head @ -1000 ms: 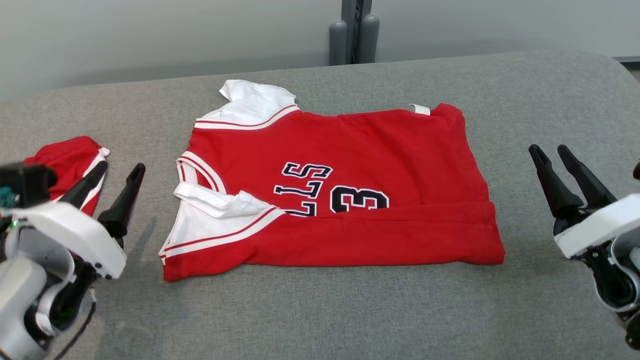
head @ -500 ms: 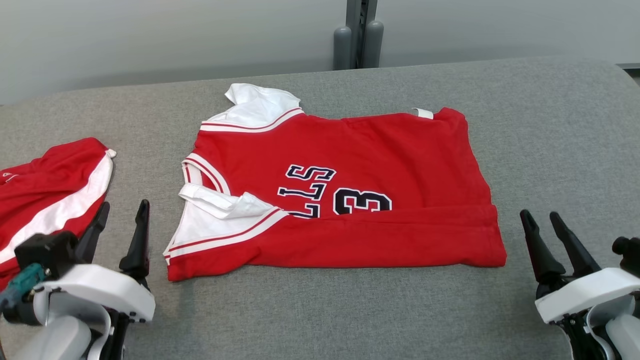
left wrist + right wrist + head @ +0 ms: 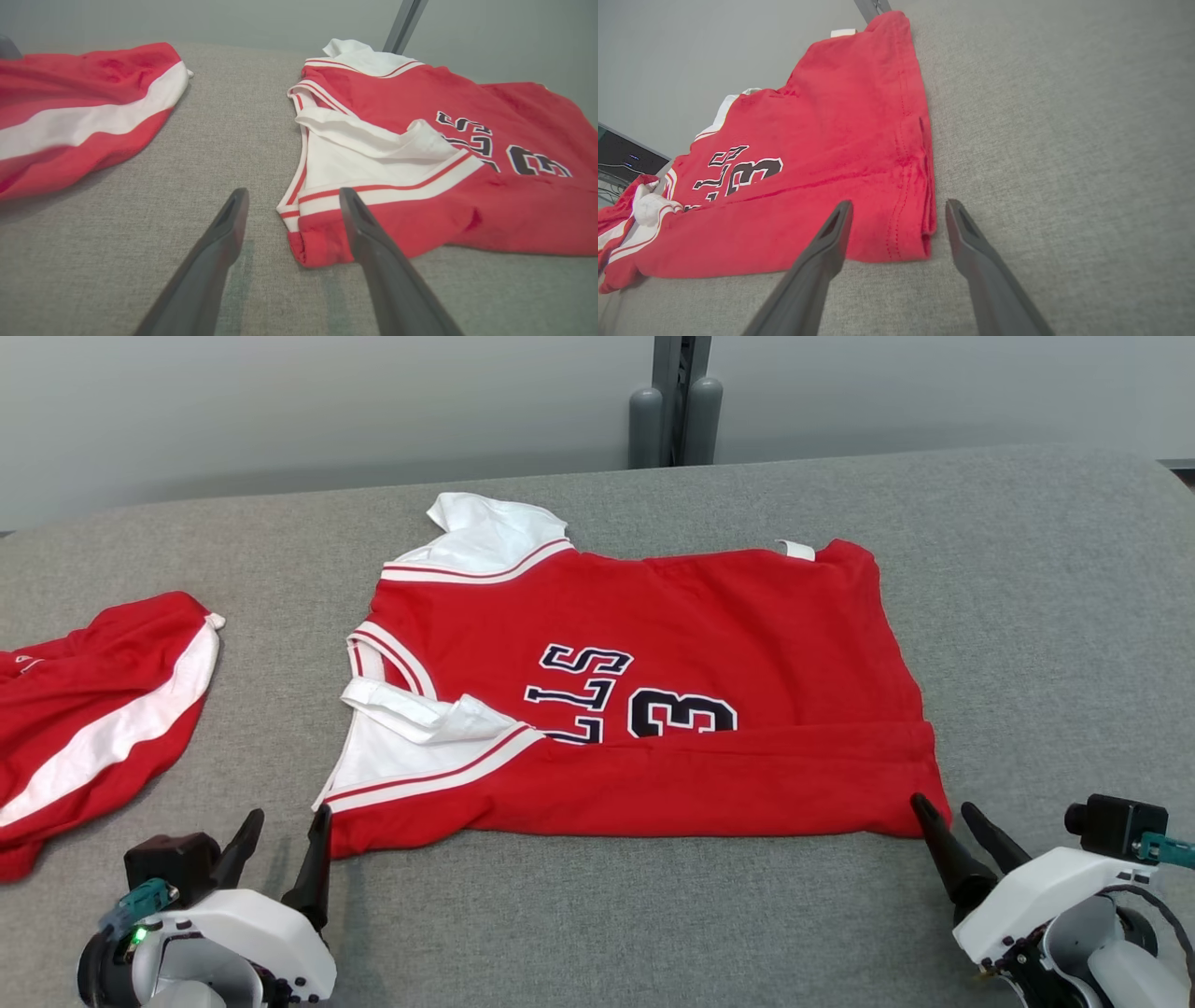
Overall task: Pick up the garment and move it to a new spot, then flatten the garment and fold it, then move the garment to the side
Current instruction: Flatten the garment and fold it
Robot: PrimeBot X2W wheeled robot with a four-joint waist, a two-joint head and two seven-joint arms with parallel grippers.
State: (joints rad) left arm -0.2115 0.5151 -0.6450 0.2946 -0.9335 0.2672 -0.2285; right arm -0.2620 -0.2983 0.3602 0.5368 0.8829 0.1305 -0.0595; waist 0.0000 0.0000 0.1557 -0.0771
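The red basketball jersey with white sleeve panels and dark lettering (image 3: pixel 653 709) lay spread across the middle of the head view on the grey fabric-covered table (image 3: pixel 597 915). Its near edge was turned up in one long fold, so the folding looked part done. The left gripper (image 3: pixel 289 812) sat at the lower left and the right gripper (image 3: pixel 941 803) at the lower right, both with fingers apart and empty, each at a near corner of the jersey, probably lined up to take the folded edge by both ends. The left wrist view showed that corner lying between the spread fingers and the rumpled white sleeve beyond it. The right wrist view showed the stacked cloth layers at the hem. A second red garment with a white stripe (image 3: pixel 93 700) lay at the left edge, well apart
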